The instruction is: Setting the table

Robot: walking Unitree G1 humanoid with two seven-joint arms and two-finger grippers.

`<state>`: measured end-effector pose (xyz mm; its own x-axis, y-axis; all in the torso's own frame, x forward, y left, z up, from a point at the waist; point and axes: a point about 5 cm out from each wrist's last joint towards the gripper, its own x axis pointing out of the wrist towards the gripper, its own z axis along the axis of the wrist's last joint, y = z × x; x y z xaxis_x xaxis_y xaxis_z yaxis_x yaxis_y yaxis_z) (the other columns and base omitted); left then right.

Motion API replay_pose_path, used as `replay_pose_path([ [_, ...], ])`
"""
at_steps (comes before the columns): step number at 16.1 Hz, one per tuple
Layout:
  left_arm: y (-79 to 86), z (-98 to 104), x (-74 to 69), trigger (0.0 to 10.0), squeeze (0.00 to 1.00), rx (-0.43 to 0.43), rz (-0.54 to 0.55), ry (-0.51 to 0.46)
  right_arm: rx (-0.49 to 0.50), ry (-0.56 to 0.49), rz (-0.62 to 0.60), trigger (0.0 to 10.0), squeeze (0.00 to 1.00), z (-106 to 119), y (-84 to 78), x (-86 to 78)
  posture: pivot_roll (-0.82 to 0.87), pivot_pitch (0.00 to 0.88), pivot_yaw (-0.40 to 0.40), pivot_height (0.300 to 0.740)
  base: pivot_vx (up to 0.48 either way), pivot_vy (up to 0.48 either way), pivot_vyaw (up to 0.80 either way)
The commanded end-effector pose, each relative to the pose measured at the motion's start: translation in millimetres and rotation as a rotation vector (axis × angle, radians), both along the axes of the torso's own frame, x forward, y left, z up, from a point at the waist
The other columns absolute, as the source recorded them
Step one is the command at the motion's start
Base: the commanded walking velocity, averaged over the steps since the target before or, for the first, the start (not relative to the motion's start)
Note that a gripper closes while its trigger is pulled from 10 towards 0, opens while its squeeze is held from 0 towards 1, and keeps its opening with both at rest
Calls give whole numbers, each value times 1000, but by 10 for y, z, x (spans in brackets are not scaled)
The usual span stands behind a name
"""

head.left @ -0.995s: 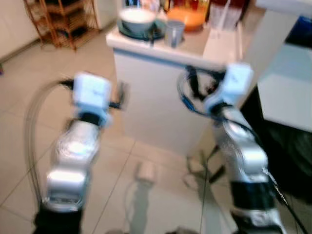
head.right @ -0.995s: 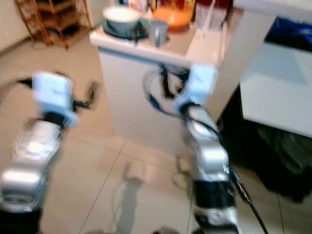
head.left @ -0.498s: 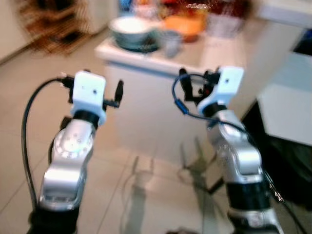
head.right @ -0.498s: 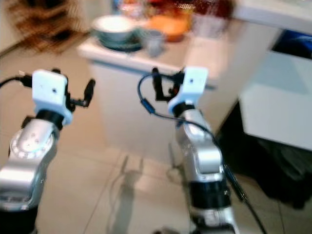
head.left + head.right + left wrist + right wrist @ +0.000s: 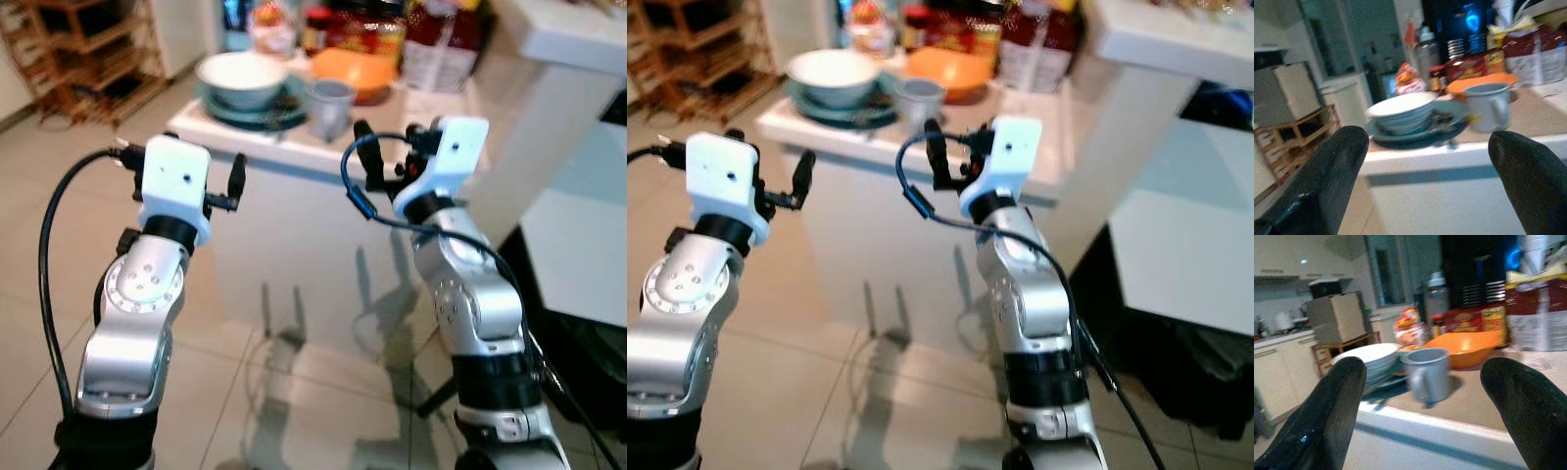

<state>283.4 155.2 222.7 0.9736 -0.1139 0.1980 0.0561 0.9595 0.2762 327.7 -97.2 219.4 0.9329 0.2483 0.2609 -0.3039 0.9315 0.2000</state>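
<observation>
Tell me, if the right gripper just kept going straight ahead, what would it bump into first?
Most likely the grey mug: it sits almost centred between the open fingers of the right gripper, at the near edge of the white counter. Depth is hard to judge.

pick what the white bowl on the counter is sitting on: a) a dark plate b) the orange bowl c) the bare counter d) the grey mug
A: the white bowl rests on a dark plate whose rim shows beneath it, with the grey mug standing beside it and the orange bowl behind on the counter.
</observation>
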Motion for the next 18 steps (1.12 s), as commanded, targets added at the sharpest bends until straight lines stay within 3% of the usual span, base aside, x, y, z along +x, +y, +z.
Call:
replay_pose_path([
  [1, -65, 39, -11, 10000, 0, 8, -28, -14, 16, -2, -19, 10000, 0, 17, -79, 16, 55, 32, -67, 740, 394, 0, 0],
  [4, -59, 94, -23, 10000, 0, 23, -33, -34, 69, -36, -2, 10000, 0, 162, -113, 69, 56, 33, -68, 740, 394, 0, 0],
  [12, -72, 174, -10, 10000, 0, 50, -49, -55, 121, 48, -33, 10000, 0, 107, -162, 160, 59, 36, -59, 740, 391, 0, 0],
  [15, -83, 203, 2, 10000, 0, 56, -55, -62, 115, 132, -71, 10000, 0, 8, -174, 243, 61, 43, -60, 740, 387, 0, 0],
  [18, -87, 221, 4, 10000, 0, 66, -59, -67, 136, 129, -87, 10000, 0, 49, -189, 300, 63, 45, -61, 740, 389, 0, 0],
])
